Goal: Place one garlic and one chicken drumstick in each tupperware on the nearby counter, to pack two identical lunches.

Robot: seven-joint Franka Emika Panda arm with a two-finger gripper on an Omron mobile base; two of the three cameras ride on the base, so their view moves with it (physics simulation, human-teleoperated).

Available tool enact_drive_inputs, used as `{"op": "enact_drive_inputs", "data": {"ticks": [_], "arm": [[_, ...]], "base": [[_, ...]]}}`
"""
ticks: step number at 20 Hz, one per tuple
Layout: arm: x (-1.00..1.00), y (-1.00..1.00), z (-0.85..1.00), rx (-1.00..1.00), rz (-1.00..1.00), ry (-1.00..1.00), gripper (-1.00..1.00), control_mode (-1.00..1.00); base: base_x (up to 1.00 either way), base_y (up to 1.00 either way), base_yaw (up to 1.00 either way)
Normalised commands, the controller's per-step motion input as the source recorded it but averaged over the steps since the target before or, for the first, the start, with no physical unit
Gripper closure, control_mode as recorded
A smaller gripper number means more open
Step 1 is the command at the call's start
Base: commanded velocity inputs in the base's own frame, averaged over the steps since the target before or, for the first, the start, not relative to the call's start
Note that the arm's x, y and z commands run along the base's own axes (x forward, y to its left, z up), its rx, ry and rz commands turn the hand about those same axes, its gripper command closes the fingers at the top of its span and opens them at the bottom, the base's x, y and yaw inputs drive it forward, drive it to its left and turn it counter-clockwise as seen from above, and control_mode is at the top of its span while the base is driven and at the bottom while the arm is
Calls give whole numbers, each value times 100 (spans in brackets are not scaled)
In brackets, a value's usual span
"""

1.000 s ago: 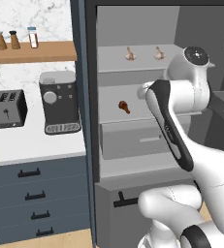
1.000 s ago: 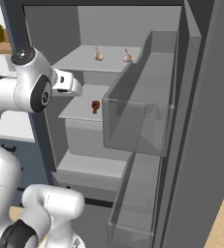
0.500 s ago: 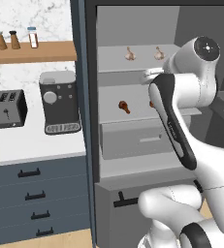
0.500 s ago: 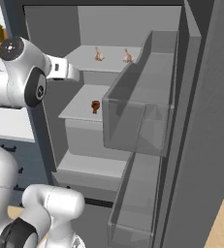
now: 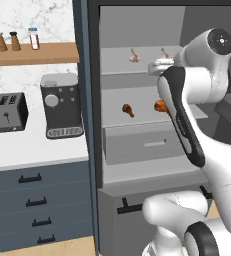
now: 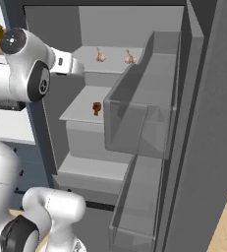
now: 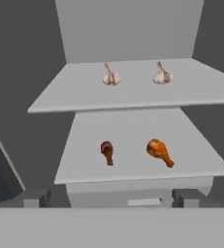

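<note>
An open fridge [image 5: 137,165] seen from the robot's hand camera: two garlic bulbs sit on the upper shelf [image 7: 133,97], the left garlic [image 7: 110,76] at about 12 o'clock and the right garlic [image 7: 162,75] at 1 o'clock, well apart; below them on the lower shelf [image 7: 84,164] lie a darker drumstick [image 7: 107,151] near centre and a lighter, golden drumstick [image 7: 158,151] at 3 o'clock. The gripper [image 7: 111,198] hangs outside the shelves with its jaws spread fully wide and nothing between them. To start well, I judge it should choose one item, line the wide jaws squarely over it, move in level between the shelves without brushing the shelf edge, and close across the thickest part. No tupperware can be made out. No brand, label or writing is readable anywhere
</note>
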Motion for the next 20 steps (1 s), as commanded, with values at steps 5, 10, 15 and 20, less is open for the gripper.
{"op": "enact_drive_inputs", "data": {"ticks": [5, 10, 15, 20], "arm": [[56, -19, 0, 10, -2, 3, -100, -100], [70, 2, 0, -6, 0, -1, -100, -100], [82, 0, -9, -8, 0, 1, -100, -100], [81, 3, -18, -1, 0, 3, -100, -100]], "base": [[0, 0, 0], [0, 0, 0], [0, 0, 0], [0, 0, 0]]}}
